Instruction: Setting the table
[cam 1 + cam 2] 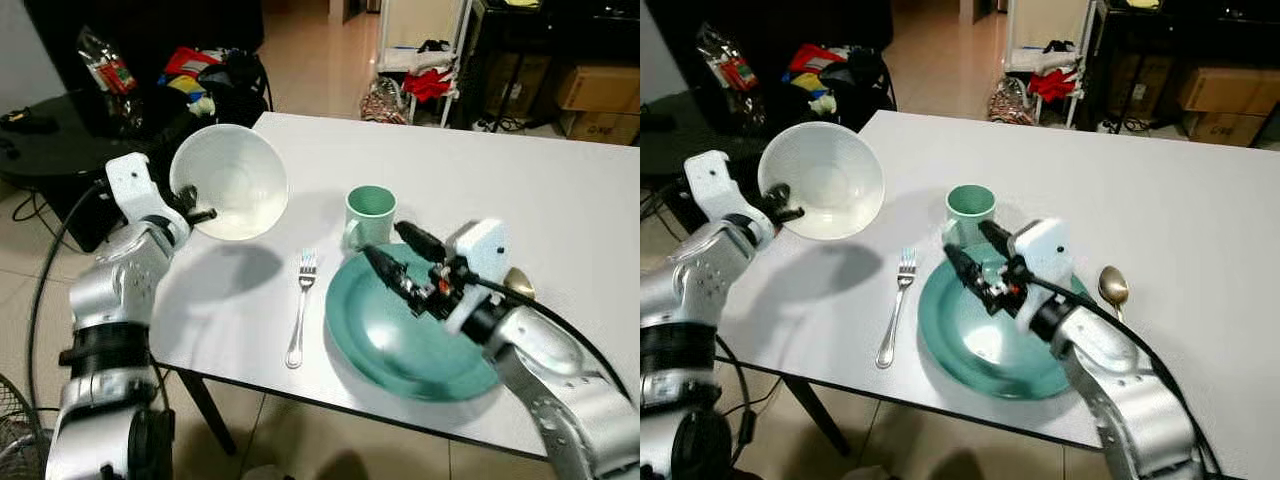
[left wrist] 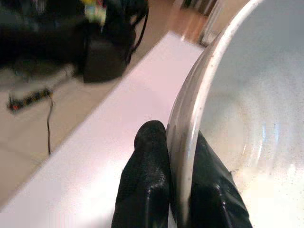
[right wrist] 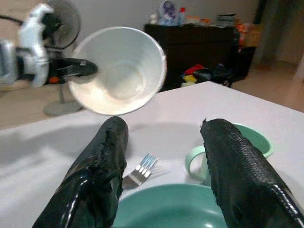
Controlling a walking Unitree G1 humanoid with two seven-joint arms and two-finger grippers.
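Observation:
My left gripper (image 1: 196, 208) is shut on the rim of a white bowl (image 1: 230, 180), held tilted in the air above the table's left part. In the left wrist view the fingers (image 2: 147, 190) pinch the bowl's rim (image 2: 190, 123). A green plate (image 1: 400, 330) lies near the front edge, with a green mug (image 1: 368, 213) just behind it and a silver fork (image 1: 300, 305) to its left. My right gripper (image 1: 395, 258) hovers open over the plate's rear part, empty. A gold spoon (image 1: 1113, 287) lies right of the plate.
The white table (image 1: 560, 190) stretches bare to the back and right. Beyond its left edge stand a dark round table (image 1: 50, 140) and a pile of bags and clothes (image 1: 215, 80). A rack with clutter (image 1: 425, 60) and cardboard boxes (image 1: 600, 100) are at the back.

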